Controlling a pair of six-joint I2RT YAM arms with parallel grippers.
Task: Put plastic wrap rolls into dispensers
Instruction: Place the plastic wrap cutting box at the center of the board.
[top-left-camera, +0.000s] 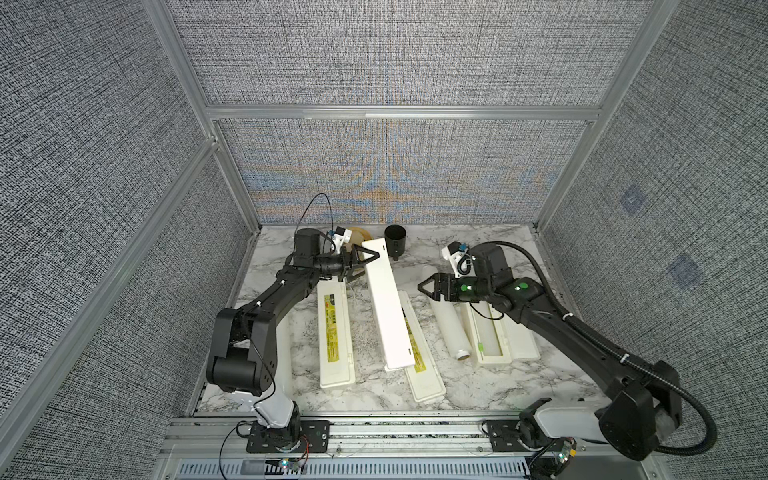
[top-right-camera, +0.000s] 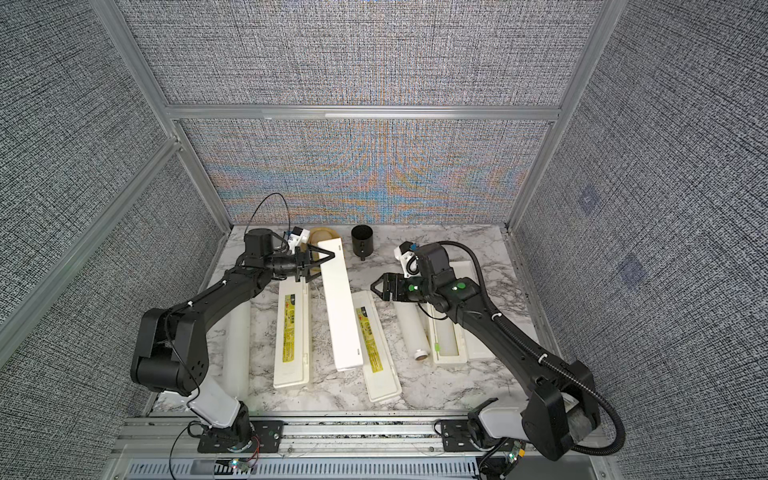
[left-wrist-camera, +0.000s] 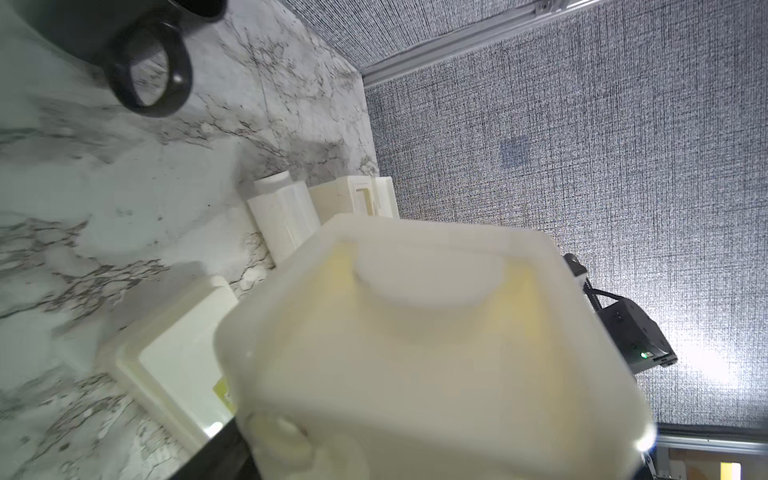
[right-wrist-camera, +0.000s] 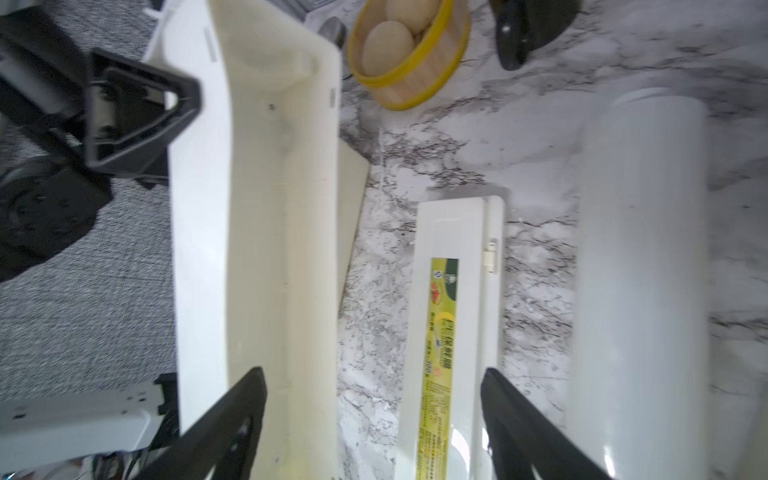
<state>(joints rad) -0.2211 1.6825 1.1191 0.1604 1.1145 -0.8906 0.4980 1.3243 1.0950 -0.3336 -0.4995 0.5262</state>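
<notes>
Plastic wrap roll (top-left-camera: 451, 328): probably light, stiff, slick cylinder lying free, nearward and right of black cup (top-left-camera: 395, 239); grasp mid-length. Right gripper (top-left-camera: 420, 286) gapes empty near it; left gripper (top-left-camera: 368, 264) clamps raised dispenser (top-left-camera: 388, 316).

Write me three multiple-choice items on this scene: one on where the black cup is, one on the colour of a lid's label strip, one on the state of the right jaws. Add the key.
1. The black cup is:
A) at the front edge, by the arm bases
B) at the back of the table
C) inside a box

2. The label strip on the closed dispenser is:
A) red
B) blue
C) yellow-green

3. The right gripper has its jaws:
A) open, holding nothing
B) shut on a roll
C) shut on the cup

Key:
1 B, in both top views it sits at the table's far edge.
2 C, the strip shows yellow-green in both top views.
3 A, the right wrist view shows the jaws spread with nothing gripped.
</notes>
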